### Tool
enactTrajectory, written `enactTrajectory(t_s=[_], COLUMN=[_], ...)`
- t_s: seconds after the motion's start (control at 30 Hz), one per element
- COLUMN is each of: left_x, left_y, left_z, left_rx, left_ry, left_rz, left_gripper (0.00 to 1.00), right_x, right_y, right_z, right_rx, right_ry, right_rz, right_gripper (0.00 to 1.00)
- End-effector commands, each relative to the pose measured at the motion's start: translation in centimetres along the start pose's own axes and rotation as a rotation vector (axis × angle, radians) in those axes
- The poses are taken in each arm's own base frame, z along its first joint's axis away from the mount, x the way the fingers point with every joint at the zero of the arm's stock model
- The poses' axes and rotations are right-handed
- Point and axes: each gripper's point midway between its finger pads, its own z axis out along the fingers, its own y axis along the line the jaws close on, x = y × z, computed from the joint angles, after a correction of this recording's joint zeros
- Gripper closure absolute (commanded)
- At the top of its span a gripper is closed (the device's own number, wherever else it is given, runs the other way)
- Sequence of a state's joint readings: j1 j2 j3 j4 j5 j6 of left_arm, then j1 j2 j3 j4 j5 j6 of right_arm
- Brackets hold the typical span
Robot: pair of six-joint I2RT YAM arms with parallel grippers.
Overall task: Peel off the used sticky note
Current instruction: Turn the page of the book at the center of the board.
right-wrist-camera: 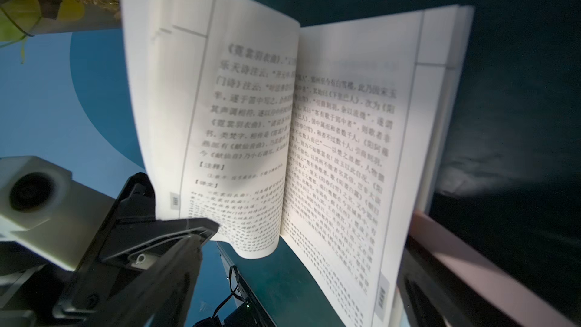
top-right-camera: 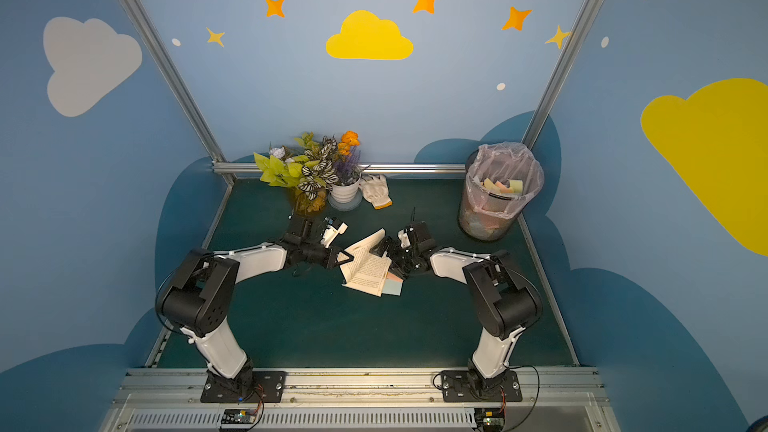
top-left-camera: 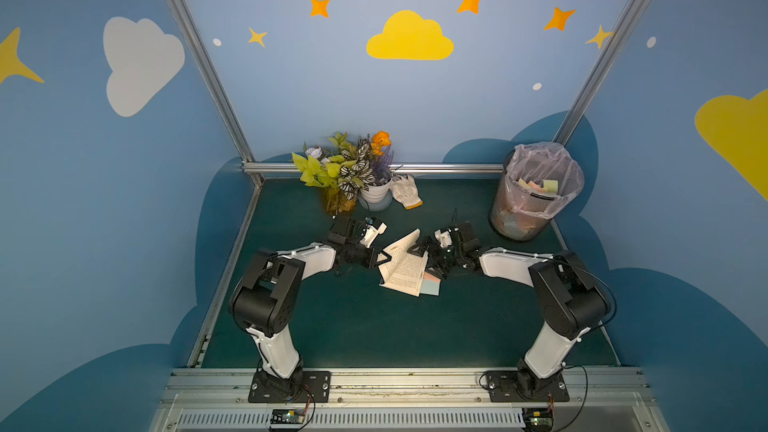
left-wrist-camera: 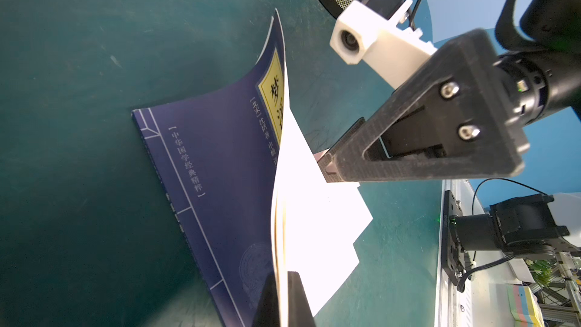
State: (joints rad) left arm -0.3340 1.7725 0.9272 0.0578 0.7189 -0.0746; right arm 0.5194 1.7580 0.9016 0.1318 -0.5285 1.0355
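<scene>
Open book (top-left-camera: 405,270) lies mid-mat (top-left-camera: 353,326), L pages lifted & curling up. L gripper (top-left-camera: 383,258) sits at the book's L edge, tips pinched together on the raised pages. R gripper (top-left-camera: 430,261) is at the R edge w/ jaws spread wide: one finger by the far page corner, other by the pink sticky note (top-left-camera: 433,280). That note pokes out w/ a pale-blue sheet (top-left-camera: 430,289) at the book's near R corner. At back: mesh bin (top-left-camera: 515,222) w/ clear liner & coloured notes inside, plant pot (top-left-camera: 375,193), and white glove (top-left-camera: 405,191) just beside the pot.
</scene>
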Motion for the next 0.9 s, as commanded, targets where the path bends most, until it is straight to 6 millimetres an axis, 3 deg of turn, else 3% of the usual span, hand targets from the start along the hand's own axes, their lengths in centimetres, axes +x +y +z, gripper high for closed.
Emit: enactTrajectory(t_s=[0.0, 0.33, 0.87], left_x=[1.6, 1.6, 1.6], left_y=[1.0, 0.9, 0.8], left_z=[0.3, 0.4, 0.4], left_rx=[-0.024, -0.017, -0.006], left_ry=[0.051, 0.054, 0.058], left_rz=[-0.043, -0.042, -0.036], left_gripper=[0.97, 0.97, 0.97], right_x=[-0.2, -0.9, -3.8], right_y=[1.7, 1.9, 4.8], right_z=[-0.2, 0.8, 1.4], right_rx=[-0.034, -0.082, -0.137], right_ry=[-0.001, -0.015, -0.036], right_rz=[-0.037, -0.036, -0.075], right_gripper=[0.02, 0.02, 0.02])
